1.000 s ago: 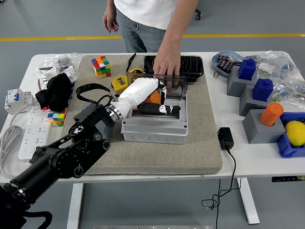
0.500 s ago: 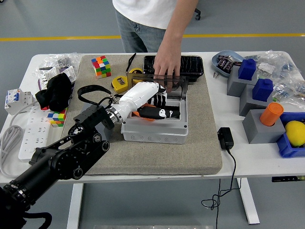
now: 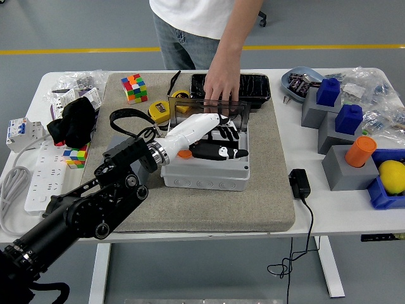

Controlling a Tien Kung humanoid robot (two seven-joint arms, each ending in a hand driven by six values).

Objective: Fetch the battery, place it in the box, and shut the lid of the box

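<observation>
A grey box [image 3: 202, 180] stands on the beige mat [image 3: 266, 202] in mid-table. My left hand [image 3: 230, 143], white with black fingers, reaches into it from the left with its fingers spread. Only a small part of the orange battery [image 3: 185, 152] shows, low inside the box under my palm. The box's dark clear lid [image 3: 190, 106] stands upright at the far rim, and a person's hand [image 3: 221, 85] holds its top edge. My right arm is out of view.
Behind the box lie a black tray [image 3: 256, 85], a yellow tape measure [image 3: 159, 111] and a colour cube [image 3: 133, 87]. A black adapter [image 3: 299, 183] sits right of the mat. Grey-and-blue blocks, an orange cylinder [image 3: 361, 151] and a lemon [image 3: 392, 175] crowd the right; a power strip [image 3: 35, 171] lies left.
My left hand has gone lower and further right into the box, and its fingers have spread. The battery dropped from under the palm to the box floor. The person still holds the lid.
</observation>
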